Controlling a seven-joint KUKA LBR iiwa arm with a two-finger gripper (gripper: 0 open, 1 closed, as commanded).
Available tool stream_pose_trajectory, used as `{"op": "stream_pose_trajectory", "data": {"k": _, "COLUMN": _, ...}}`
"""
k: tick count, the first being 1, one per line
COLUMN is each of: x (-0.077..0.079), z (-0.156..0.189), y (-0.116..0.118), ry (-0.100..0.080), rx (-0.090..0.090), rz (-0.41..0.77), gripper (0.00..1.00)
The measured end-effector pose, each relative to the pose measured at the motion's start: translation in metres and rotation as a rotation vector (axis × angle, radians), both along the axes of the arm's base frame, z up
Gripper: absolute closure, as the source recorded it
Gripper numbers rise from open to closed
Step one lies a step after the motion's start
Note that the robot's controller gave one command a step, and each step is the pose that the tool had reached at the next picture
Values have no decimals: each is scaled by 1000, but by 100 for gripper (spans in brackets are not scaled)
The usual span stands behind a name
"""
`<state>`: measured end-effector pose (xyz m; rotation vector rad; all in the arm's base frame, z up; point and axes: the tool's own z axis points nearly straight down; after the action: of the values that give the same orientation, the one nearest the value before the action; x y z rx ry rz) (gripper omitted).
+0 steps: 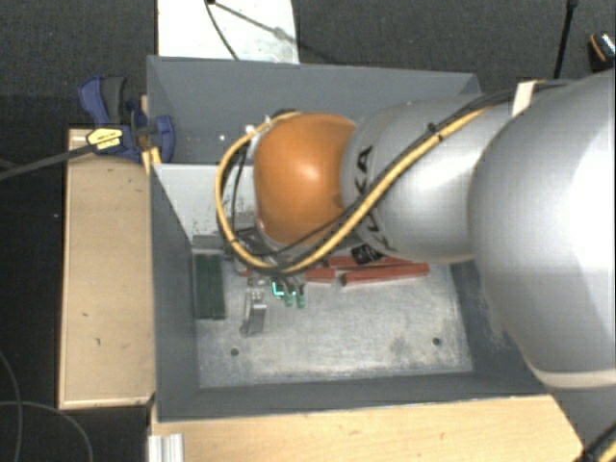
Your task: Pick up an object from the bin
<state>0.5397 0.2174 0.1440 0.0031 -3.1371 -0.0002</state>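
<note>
risk: gripper sits low at left of the bin, small grey piece just nearer; jaws apart or together, you can't tell, so closing may shove the piece aside.

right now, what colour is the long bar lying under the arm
The long bar is red, camera view.

Floor bare (front), green block left
</note>
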Motion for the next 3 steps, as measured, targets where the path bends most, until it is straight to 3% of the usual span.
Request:
{"op": "stream_pose_trajectory", "data": {"k": 1, "x": 31, "z": -78, "y": -30, "ry": -1, "rx": -2, "rz": -37, "gripper": 0}}
{"op": "stream_pose_trajectory", "data": {"k": 2, "x": 54, "z": -28, "y": -91, "ry": -13, "rx": -1, "rz": -120, "gripper": 0}}
{"op": "stream_pose_trajectory", "data": {"k": 3, "x": 49, "z": -75, "y": -118, "ry": -4, "rx": 0, "rz": 36, "gripper": 0}}
